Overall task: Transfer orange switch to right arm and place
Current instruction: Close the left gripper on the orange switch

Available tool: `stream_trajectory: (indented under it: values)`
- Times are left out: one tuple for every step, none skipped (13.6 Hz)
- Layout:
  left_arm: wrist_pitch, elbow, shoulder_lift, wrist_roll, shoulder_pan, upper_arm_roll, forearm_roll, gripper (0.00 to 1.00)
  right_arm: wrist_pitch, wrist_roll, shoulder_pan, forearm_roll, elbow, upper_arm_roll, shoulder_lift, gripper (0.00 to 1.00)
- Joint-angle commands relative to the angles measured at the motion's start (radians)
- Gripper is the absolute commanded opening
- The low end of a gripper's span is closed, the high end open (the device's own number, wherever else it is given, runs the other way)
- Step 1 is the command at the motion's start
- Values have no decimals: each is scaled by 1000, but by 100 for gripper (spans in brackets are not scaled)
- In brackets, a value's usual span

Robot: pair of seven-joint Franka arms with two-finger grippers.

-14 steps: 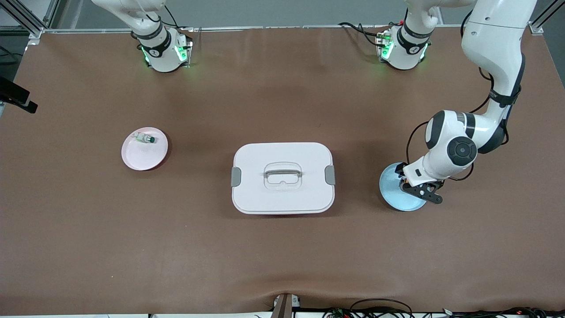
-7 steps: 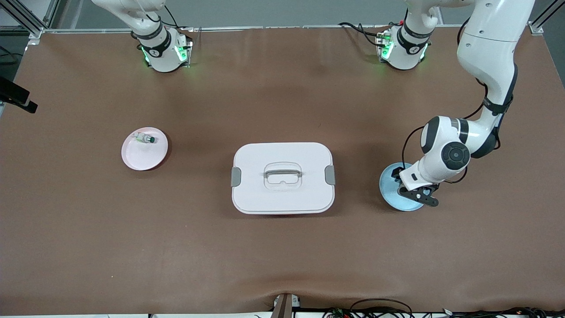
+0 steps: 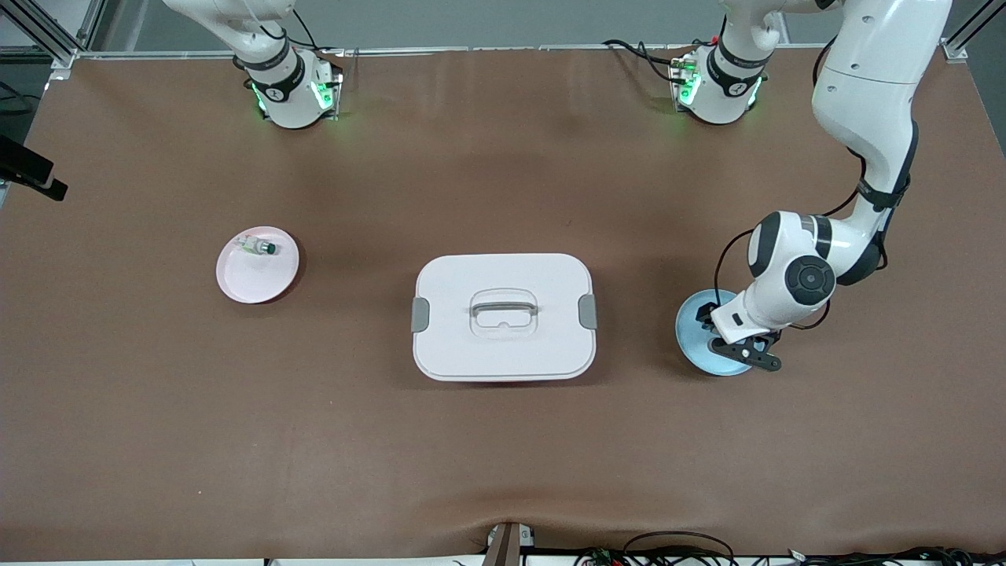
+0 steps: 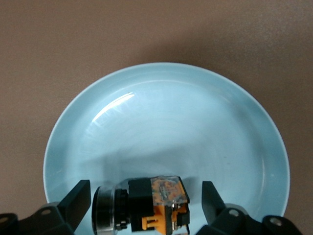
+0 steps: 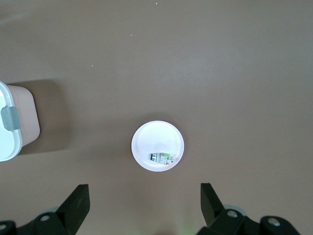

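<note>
The switch (image 4: 146,203) lies on the blue plate (image 4: 166,98), directly between the left tool's (image 4: 146,205) spread fingers (image 4: 78,200), long axis spanning the gap; right tool (image 5: 142,208) spread, waiting high over the pink plate (image 5: 157,146).

left tool (image 3: 717,339) low over blue plate (image 3: 695,330) | white lidded box (image 3: 503,316) mid-table | pink plate (image 3: 258,265)

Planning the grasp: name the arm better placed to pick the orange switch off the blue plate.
Left. Its tool is open, low over the blue plate, fingers either side of the orange switch. The right tool hangs high above the pink plate.
</note>
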Motion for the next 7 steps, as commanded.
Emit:
stream_trajectory:
  values:
    - [17,10,10,-44,1,-1,25,86,-4,8,-18,0,-22,12,-26,100]
    - [17,10,10,-50,1,-1,25,76,-6,8,-18,0,-22,12,-26,100]
    - [17,10,10,-55,1,-1,25,67,-6,8,-18,0,-22,12,-26,100]
    - [17,10,10,-56,1,-1,25,58,-7,8,-18,0,-22,12,-27,100]
    - [17,10,10,-84,1,-3,24,46,-7,8,-19,0,-22,12,-26,100]
    - [17,8,7,-136,0,-3,25,38,-7,8,-21,0,-22,11,-26,100]
    - [17,8,2,-163,0,-3,25,32,-7,8,-27,0,-22,11,-26,100]
